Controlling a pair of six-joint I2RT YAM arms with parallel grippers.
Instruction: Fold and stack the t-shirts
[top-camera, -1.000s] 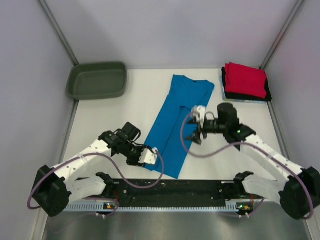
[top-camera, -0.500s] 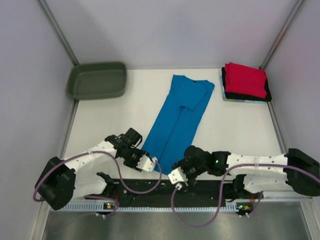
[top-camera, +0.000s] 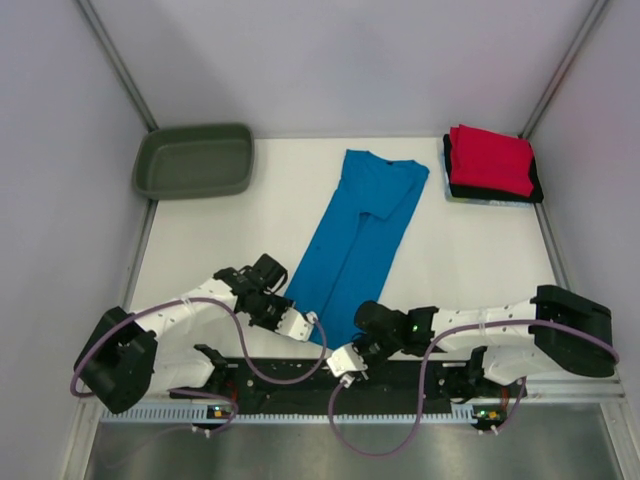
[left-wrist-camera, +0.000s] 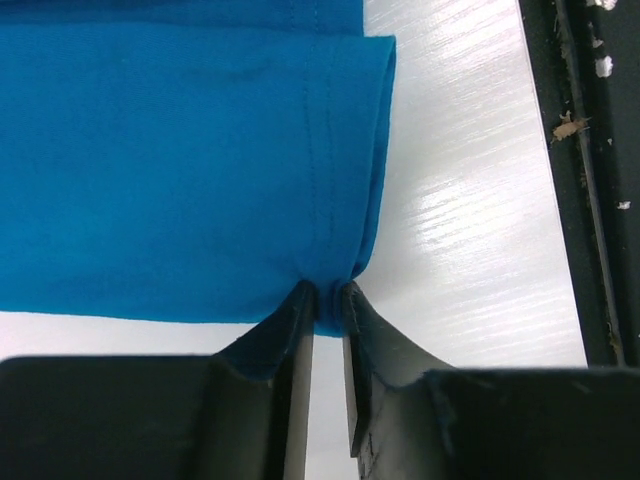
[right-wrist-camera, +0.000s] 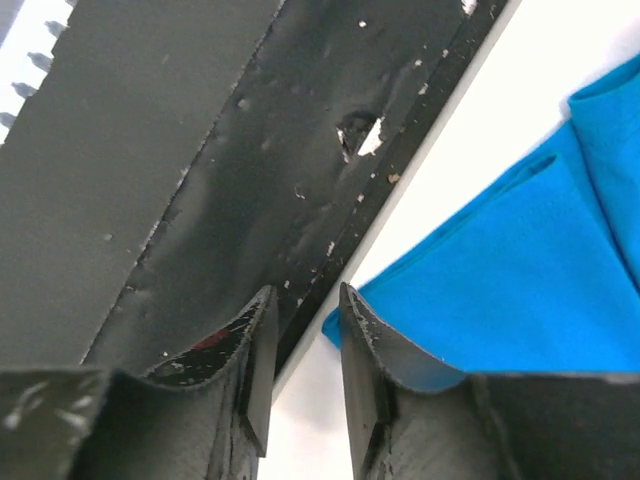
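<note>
Pinching, left gripper (left-wrist-camera: 325, 292): jaws clamped on the near hem corner of the turquoise t-shirt (left-wrist-camera: 180, 160).
Right gripper (right-wrist-camera: 300, 300): jaws a narrow gap apart and empty; the other hem corner lies just beside one finger, by the black rail (right-wrist-camera: 190, 150).
Change: I've swung the right arm from mid-shirt to the hem and both jaws have narrowed, so I judge the bottom-up fold starts next.
Shirt: flat, folded lengthwise, mid-table.
Arms: low, reaching inward along the near edge.
Folded stack (top-camera: 490, 165): far right corner.
</note>
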